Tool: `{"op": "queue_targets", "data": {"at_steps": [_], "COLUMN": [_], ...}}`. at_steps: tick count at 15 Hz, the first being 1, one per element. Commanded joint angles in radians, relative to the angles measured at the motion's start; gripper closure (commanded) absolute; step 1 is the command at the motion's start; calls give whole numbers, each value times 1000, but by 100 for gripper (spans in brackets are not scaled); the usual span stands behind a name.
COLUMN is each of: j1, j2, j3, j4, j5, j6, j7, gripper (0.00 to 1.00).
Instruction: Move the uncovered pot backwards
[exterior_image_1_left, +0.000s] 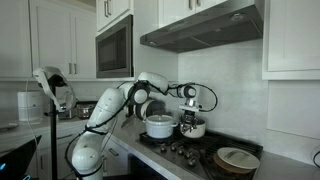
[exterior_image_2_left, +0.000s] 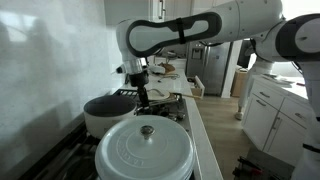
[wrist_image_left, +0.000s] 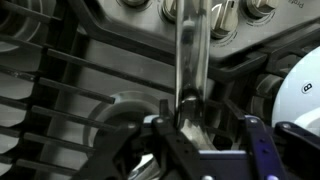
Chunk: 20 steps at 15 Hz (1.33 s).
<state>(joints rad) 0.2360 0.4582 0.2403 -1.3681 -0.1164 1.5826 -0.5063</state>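
Uncovered pot (exterior_image_1_left: 194, 129) handle between fingers (beside lidded pot (exterior_image_2_left: 145, 150))

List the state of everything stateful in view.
uncovered pot: lidless, upright on the stove, handle between fingers
gripper: closing on the uncovered pot
larger pot: lid on
pan: uncovered, on the stove
microwave: door closed

In the wrist view the bottom edge cuts off your hand (wrist_image_left: 205, 135), and you cannot tell whether it grips the blurred handle (wrist_image_left: 190, 50) in front of it. Beside the hand, the frame crops the larger pot (wrist_image_left: 300, 95). In an exterior view the uncovered pot (exterior_image_1_left: 193, 128) beneath the hand is too small to show contact.
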Motion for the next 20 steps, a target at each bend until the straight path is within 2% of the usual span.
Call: {"op": "queue_targets", "data": {"at_steps": [1, 4, 5, 6, 7, 20], "j1": [4, 3, 3, 3, 4, -37], "j2": [5, 4, 4, 2, 2, -59], "j3": [0, -1, -1, 0, 0, -13], "j4": [32, 33, 34, 30, 27, -57], "j5": [-7, -7, -7, -7, -8, 9], "j6": [-33, -35, -37, -36, -36, -21], "j7": [-9, -5, -3, -5, -3, 5], "gripper": [73, 94, 93, 99, 100, 100]}}
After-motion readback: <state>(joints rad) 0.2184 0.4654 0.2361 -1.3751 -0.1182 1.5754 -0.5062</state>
